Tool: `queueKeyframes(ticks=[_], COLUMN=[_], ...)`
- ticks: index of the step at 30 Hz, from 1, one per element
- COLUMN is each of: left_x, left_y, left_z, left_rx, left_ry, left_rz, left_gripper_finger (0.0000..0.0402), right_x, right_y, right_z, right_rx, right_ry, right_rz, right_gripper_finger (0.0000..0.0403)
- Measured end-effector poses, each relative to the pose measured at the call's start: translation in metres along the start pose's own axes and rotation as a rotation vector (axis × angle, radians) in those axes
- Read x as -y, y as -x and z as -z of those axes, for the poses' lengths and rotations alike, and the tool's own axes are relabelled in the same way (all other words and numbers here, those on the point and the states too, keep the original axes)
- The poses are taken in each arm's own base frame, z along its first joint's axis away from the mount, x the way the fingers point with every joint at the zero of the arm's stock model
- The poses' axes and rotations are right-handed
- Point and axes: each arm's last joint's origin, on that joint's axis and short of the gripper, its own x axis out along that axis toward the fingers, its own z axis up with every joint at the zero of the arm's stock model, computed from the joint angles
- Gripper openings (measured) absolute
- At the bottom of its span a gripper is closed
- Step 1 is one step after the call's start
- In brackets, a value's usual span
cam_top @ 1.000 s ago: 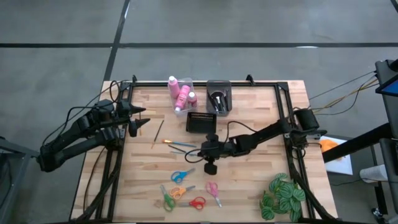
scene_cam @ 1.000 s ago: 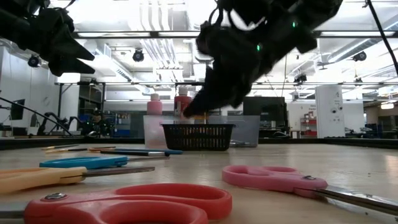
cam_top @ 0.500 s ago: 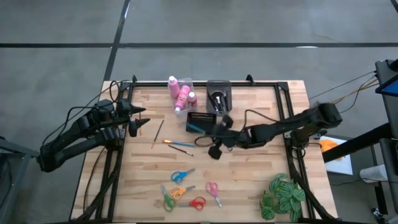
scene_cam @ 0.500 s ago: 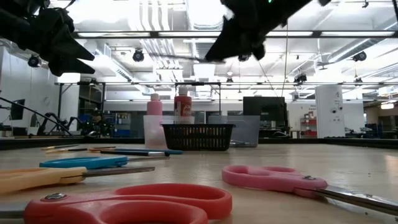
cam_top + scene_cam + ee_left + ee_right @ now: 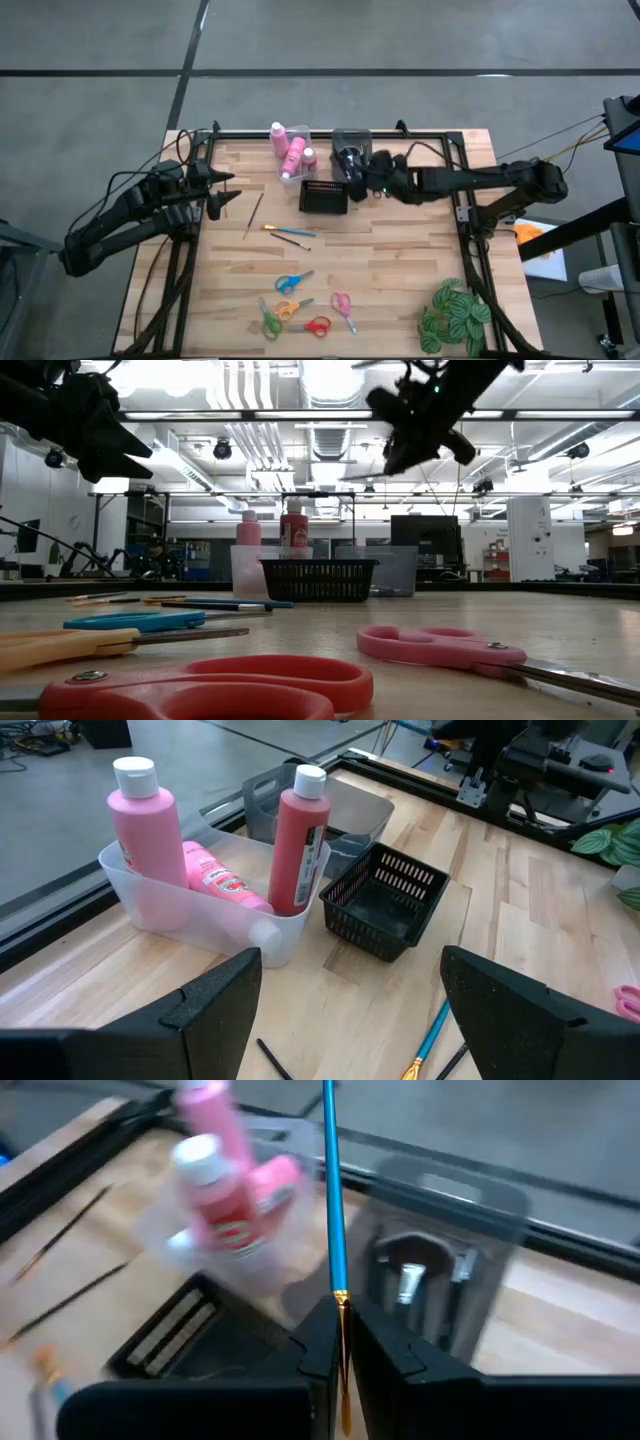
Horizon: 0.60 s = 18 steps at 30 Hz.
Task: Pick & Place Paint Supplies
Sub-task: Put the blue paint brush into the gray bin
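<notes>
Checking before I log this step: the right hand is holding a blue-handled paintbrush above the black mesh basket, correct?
Not quite. The right hand does hold the blue-handled paintbrush, but the high view shows it above the grey bin, which already holds brushes, not the black mesh basket.

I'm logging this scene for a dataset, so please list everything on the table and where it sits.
Pink bottles: three, white caps, in a clear bin at the far edge.
Grey bin: one, holding brushes, beside the clear bin.
Black basket: one, just in front of both bins.
Loose paintbrushes: several, dark, wooden and blue, left of centre.
Scissors: five, blue, orange, green, red, pink, near the front edge.
Plant: one, green, front right corner.
Left gripper: open, waiting at the table's left edge.
Right gripper: shut on a blue paintbrush, above the grey bin.
</notes>
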Motion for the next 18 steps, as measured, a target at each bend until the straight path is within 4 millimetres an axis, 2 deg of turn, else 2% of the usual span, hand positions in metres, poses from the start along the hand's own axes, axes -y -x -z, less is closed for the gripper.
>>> queueKeyframes(ticks=[10, 18], left_x=[0.000, 0.000], left_y=[0.000, 0.000], left_z=[0.000, 0.000], left_rx=[0.000, 0.000], left_ry=[0.000, 0.000], left_rz=[0.000, 0.000], left_gripper_finger=[0.0311, 0.0311], right_x=[0.030, 0.039], right_y=[-0.033, -0.071], right_z=[-0.013, 0.002], right_rx=[-0.014, -0.142], right_ry=[-0.155, -0.176], right_rz=[0.150, 0.202], right_gripper_finger=[0.0018, 0.0018])
